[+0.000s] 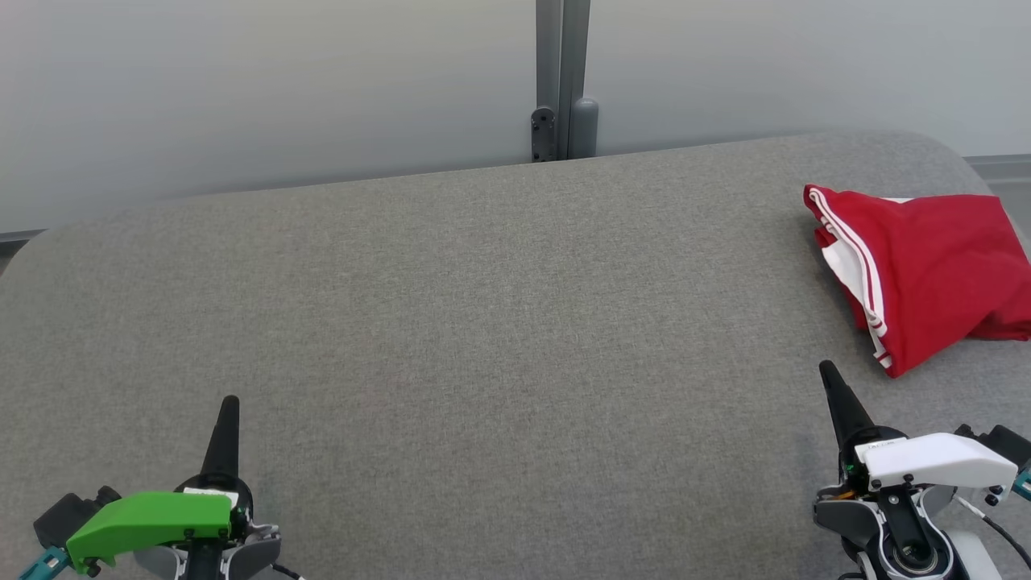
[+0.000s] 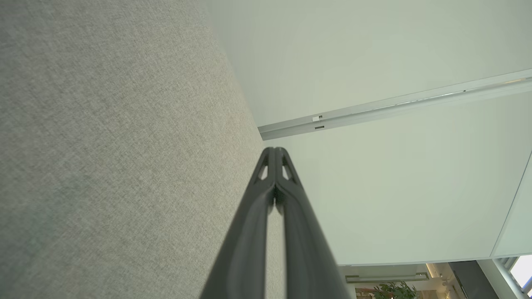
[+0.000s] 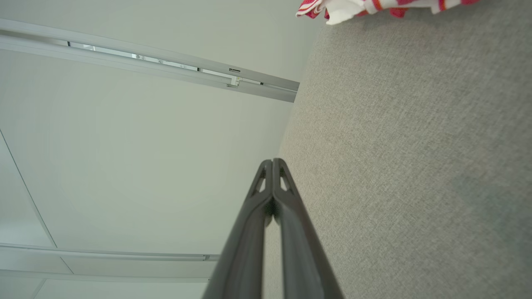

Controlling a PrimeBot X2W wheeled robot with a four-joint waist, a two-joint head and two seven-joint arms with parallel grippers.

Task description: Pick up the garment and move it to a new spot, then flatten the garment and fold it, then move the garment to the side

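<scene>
Grey cushion (image 1: 499, 306); left pincer (image 1: 229, 407), right pincer (image 1: 828, 372) closed, low

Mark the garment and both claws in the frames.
garment (image 1: 934, 274), head view, middle of the red cloth.
left claw (image 1: 229, 403), head view, tip of the shut fingers.
right claw (image 1: 828, 370), head view, tip of the shut fingers.

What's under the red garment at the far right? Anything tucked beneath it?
The red garment lies folded on the grey fabric surface, with white fabric showing beside its striped edge. Nothing pokes out around it, but whatever its folds cover cannot be seen.
</scene>
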